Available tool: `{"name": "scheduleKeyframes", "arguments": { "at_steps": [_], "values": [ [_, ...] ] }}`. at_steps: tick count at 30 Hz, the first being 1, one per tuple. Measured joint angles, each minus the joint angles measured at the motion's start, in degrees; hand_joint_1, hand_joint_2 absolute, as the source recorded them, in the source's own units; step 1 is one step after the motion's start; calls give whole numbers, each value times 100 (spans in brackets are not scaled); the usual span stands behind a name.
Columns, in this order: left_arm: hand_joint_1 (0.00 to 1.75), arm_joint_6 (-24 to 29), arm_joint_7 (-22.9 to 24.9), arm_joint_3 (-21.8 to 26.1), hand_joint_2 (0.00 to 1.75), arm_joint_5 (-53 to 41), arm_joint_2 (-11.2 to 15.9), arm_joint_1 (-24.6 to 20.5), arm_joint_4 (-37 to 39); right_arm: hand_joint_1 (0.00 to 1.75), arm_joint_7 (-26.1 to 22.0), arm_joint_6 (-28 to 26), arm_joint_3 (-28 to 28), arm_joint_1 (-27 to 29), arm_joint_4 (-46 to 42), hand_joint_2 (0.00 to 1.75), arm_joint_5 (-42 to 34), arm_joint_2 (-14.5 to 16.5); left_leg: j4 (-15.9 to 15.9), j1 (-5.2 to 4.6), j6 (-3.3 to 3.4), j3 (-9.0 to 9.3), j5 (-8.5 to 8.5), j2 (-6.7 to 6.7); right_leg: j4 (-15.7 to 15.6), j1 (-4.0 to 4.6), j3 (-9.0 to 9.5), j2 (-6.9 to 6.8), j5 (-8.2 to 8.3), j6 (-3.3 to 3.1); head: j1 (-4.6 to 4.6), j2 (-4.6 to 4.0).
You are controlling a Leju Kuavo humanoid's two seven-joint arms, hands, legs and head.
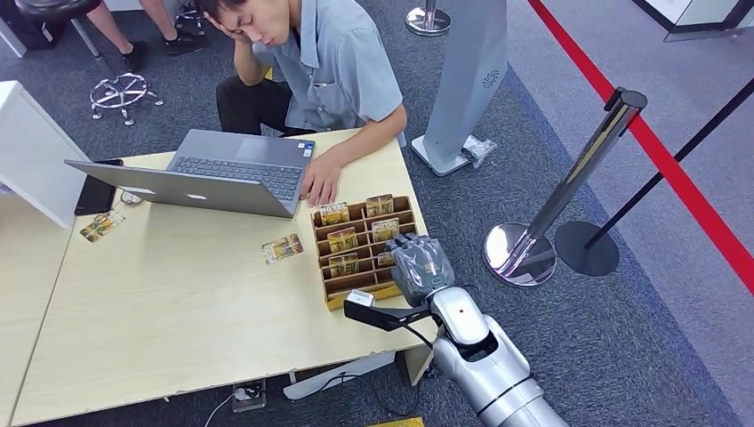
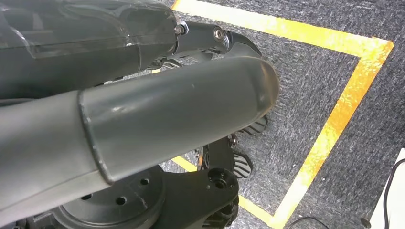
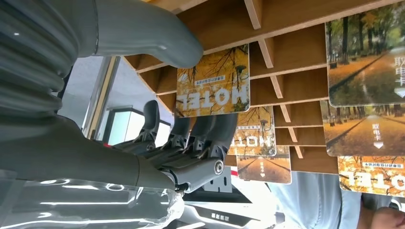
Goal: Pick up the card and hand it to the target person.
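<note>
Grey carpet runs under a pale wooden counter point(image 1: 178, 302), with a red barrier belt point(image 1: 658, 151) and a chrome barrier post point(image 1: 569, 187) off to my right. On the counter's right end stands a wooden card rack point(image 1: 331, 292), its slots stepped in rows. Several slots hold cards printed with an autumn avenue in orange and yellow; some show the word HOTEL. The card point(image 3: 212, 81) nearest my right hand point(image 1: 421, 267) carries that HOTEL lettering and sits upright in a slot on the rack's near right side.

My right hand is at the rack's right edge. In the right wrist view my thumb lies on one side of that card and my darker fingers point(image 3: 205, 136) are curled together on the other; I cannot tell for sure whether they touch it.

My left hand point(image 2: 143, 114) hangs low over the carpet, near yellow floor tape point(image 2: 334, 109); how its fingers lie I cannot tell.

One loose card point(image 1: 283, 248) lies flat on the counter just left of the rack, another point(image 1: 101, 226) further left beside a dark phone point(image 1: 96, 191). An open laptop point(image 1: 222, 173) sits behind them. A person point(image 1: 329, 71) in a grey shirt sits across the counter, one hand point(image 1: 320, 182) resting beside the laptop, just behind the rack.
</note>
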Motion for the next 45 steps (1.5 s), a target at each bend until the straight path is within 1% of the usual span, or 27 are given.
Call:
{"name": "scheduleKeyframes", "arguments": {
  "at_steps": [2,8,12,13,18,22,28,36,40,45],
  "values": [
    [0,0,0,0,0,-2,0,0,0,131,1,-17,0,-11,7,175,0,0,0,0,0,0,0,0,0,0,0,0,0,0,0,0],
    [0,-2,0,0,0,-4,0,0,0,152,19,-75,-2,-25,7,175,10,0,0,0,0,1,0,1,0,0,0,0,0,0,0,0],
    [0,0,0,0,0,-6,0,0,0,171,9,-174,-5,-26,6,175,33,0,0,0,0,2,0,0,0,0,1,0,0,0,1,0],
    [0,0,0,0,0,-7,0,0,0,174,1,-208,-6,-26,5,175,44,0,0,0,0,2,0,0,0,0,1,0,0,0,1,0],
    [0,-3,0,0,0,-19,0,1,0,175,-70,-457,-22,-19,-77,175,158,-2,0,0,0,2,0,1,0,0,0,1,0,0,0,0],
    [0,-10,0,0,0,-36,0,1,0,175,-128,-606,-127,-20,-357,175,283,-2,1,0,0,2,0,1,0,0,-1,1,0,0,0,0],
    [0,-58,0,0,0,-111,29,5,0,175,-199,-570,-457,-172,-1145,175,495,-23,1,-1,0,3,0,2,0,0,0,1,0,0,0,0],
    [0,-232,-39,-2,0,-266,80,9,0,175,-358,-414,-935,-687,-1914,175,644,-28,1,0,0,3,0,2,0,0,0,2,1,0,1,0],
    [0,-302,-73,-14,0,-355,95,3,0,175,-604,-403,-1089,-1061,-1792,175,652,-26,1,0,0,0,0,2,1,0,-1,1,1,0,0,0],
    [0,-360,-104,-29,0,-432,96,-7,0,175,-823,-491,-1164,-1504,-1222,175,673,-10,1,0,0,-1,1,-3,2,0,3,-2,1,0,0,0]
  ]
}}
